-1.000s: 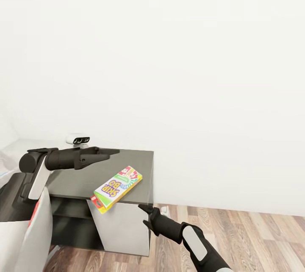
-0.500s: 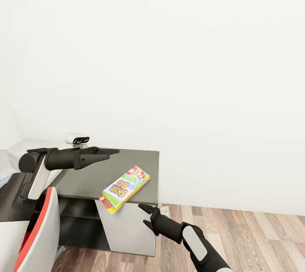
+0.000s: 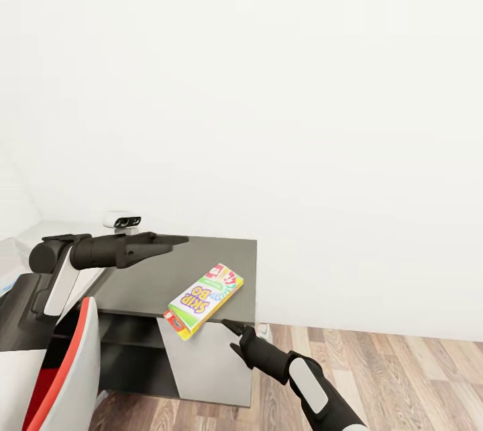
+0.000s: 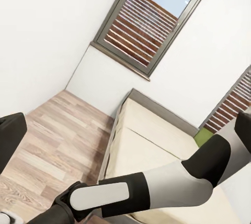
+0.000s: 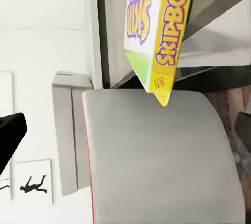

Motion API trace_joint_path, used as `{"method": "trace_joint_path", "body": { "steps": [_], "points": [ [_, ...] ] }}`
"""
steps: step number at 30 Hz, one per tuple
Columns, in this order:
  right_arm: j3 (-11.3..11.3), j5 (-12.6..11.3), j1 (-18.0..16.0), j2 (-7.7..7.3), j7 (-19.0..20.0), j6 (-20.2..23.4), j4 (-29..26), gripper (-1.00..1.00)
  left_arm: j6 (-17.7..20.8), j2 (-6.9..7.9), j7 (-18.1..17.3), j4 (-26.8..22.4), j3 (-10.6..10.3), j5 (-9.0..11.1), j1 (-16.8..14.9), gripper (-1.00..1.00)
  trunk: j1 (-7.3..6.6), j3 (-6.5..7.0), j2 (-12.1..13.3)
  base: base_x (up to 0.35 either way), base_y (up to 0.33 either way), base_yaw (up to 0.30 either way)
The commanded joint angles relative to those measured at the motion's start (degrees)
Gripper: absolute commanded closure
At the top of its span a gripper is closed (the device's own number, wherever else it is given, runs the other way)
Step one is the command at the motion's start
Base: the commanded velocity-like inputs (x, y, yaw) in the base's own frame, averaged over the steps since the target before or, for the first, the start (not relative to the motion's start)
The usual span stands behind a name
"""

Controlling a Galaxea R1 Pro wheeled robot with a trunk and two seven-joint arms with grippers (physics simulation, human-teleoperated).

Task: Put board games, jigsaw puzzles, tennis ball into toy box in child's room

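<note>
Risking nudging the overhanging board game [image 3: 204, 300] off the bench [image 3: 154, 276] edge, right end effector [image 3: 231, 337] spread apart at 5 o'clock.

You face plain white wall [image 3: 282, 82]. Wood-plank floor [image 3: 402, 377] lies lower right. Grey-backed, red-edged chair [image 3: 64, 377] sits lower left. Left wrist view gives you dark-framed window with brown slatted blind [image 4: 151, 25], daylight blue above.

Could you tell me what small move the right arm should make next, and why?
Probably raise the right gripper toward the board game: the box overhangs the front edge of the table, and the open fingers sit just to the right of its near corner, not yet around it.
</note>
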Motion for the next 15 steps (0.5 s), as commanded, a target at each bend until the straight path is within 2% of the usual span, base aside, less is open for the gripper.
{"method": "trace_joint_path", "body": {
  "steps": [1,7,15],
  "points": [
    [0.0,-0.3,0.0,0.00,-0.1,0.0,0.0,-1.00,0.6,-0.01,-0.4,0.0,0.0,0.1,0.0,-1.00,0.00,-0.07,0.0,0.002,0.008,0.000],
    [0.0,-0.4,0.0,0.00,-0.1,-0.7,-0.5,-1.00,0.6,0.25,-2.2,0.0,0.0,0.0,0.0,-1.00,0.00,-0.07,0.0,0.000,0.002,0.000],
    [0.1,-0.3,0.0,0.00,0.0,-1.9,-0.9,-1.00,0.6,0.52,-2.6,0.0,-0.1,0.0,0.0,-1.00,0.00,-0.07,0.0,0.000,0.046,0.000]
  ]
}}
